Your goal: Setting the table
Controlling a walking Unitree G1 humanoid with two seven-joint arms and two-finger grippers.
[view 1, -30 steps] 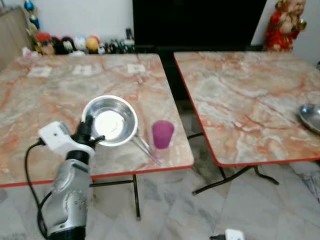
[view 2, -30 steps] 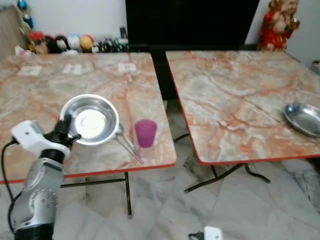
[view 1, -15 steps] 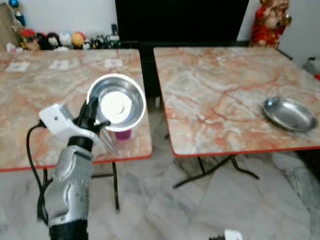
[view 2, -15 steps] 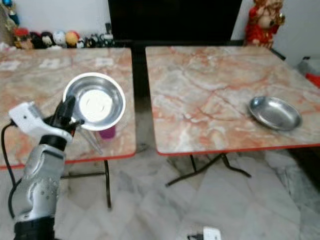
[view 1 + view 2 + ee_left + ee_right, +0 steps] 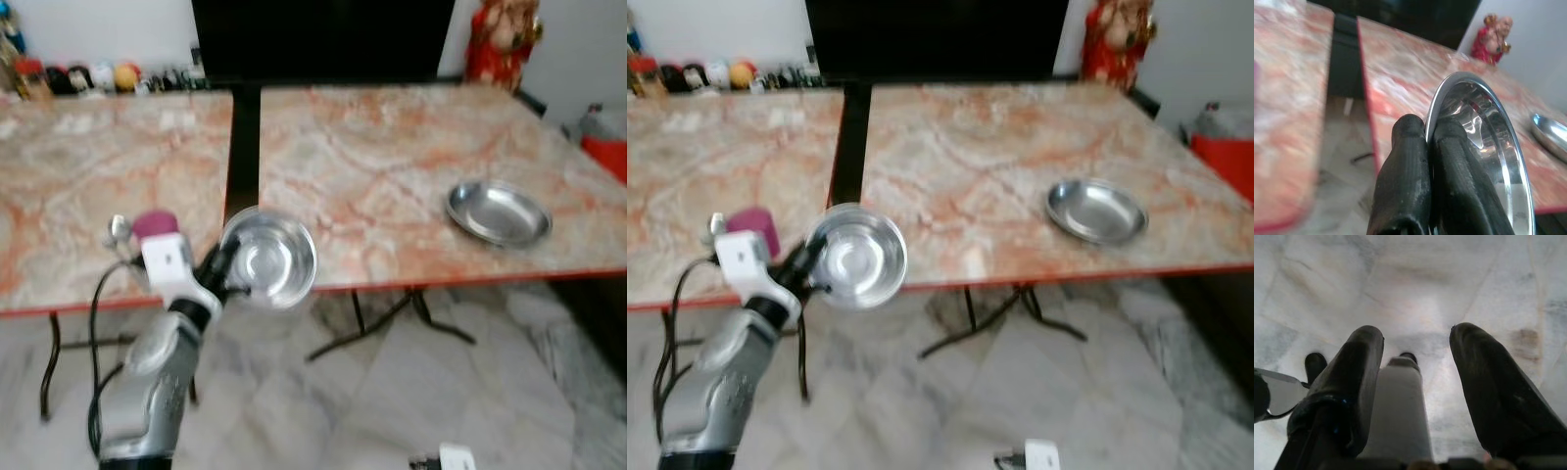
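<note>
Pinching the rim of the round shiny steel bowl (image 5: pixel 267 258), the left pincer (image 5: pixel 217 269) has carried it off the left marble surface (image 5: pixel 88 186) toward the right surface (image 5: pixel 392 166), where a steel plate (image 5: pixel 497 212) waits well beyond; right pincer (image 5: pixel 1415 382) hangs spread.

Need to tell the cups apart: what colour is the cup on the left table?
The cup is magenta-purple, clearest in the left eye view, beside the left gripper holding the steel bowl.

Two marble tables (image 5: pixel 88 166) (image 5: pixel 392 157), two steel bowls (image 5: pixel 266 259) (image 5: pixel 497 211), one purple cup (image 5: pixel 154 225), one red figurine (image 5: pixel 500 39)
</note>
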